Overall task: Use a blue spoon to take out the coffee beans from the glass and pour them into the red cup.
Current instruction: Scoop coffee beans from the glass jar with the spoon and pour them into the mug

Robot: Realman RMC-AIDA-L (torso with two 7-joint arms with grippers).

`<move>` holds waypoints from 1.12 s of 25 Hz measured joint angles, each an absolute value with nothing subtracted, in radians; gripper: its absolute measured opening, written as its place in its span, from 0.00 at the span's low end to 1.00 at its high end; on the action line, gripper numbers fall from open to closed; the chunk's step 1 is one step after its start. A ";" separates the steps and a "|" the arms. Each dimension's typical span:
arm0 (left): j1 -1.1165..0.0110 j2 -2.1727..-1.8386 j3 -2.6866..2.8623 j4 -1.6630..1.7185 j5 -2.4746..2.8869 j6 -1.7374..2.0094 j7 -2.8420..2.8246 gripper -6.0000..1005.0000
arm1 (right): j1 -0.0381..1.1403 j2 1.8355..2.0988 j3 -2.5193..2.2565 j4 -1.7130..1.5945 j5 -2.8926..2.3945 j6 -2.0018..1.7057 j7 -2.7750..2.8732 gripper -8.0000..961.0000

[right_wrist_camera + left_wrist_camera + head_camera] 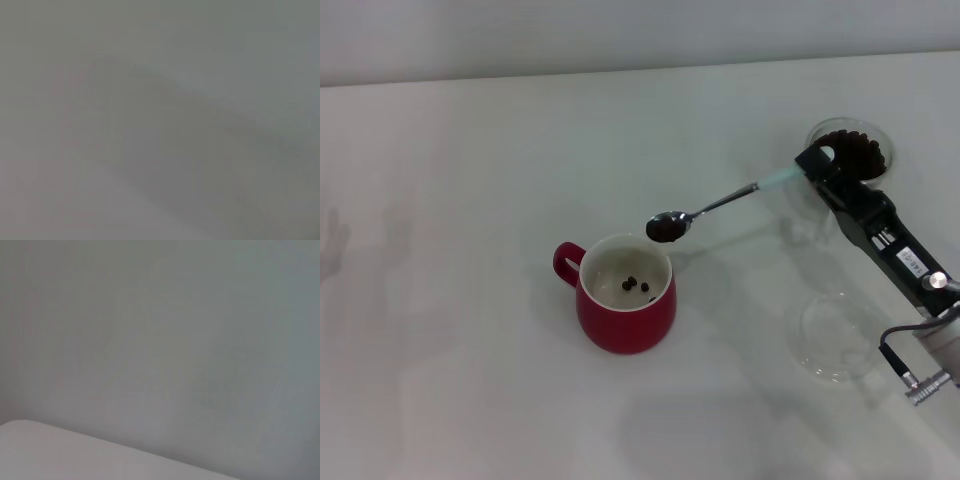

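In the head view my right gripper (812,165) is shut on the pale blue handle of the blue spoon (720,205). The spoon's silver bowl holds a dark heap of coffee beans (663,230) just above the far right rim of the red cup (626,294). A few loose beans lie on the cup's white inside. The glass (850,150), with dark beans in it, stands at the far right, partly hidden behind the gripper. My left gripper is out of view. The right wrist view shows only a plain grey surface, and the left one a grey wall and the pale edge of the table.
A flat clear glass saucer (840,335) lies at the right, under my right arm. The white table (470,250) stretches to the left of the cup, with its far edge along the wall.
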State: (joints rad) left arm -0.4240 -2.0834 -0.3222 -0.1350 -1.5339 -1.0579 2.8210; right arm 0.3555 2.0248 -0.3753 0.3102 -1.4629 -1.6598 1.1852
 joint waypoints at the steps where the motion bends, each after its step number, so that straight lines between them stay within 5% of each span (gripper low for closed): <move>1: -0.424 -2.083 -0.322 -0.135 -1.534 -1.057 2.821 0.88 | 0.357 2.025 -0.365 0.310 -1.477 -1.659 1.179 0.16; 28: -0.411 -2.085 -0.322 -0.139 -1.534 -1.053 2.821 0.88 | 0.388 2.025 -0.308 0.345 -1.604 -1.597 0.918 0.16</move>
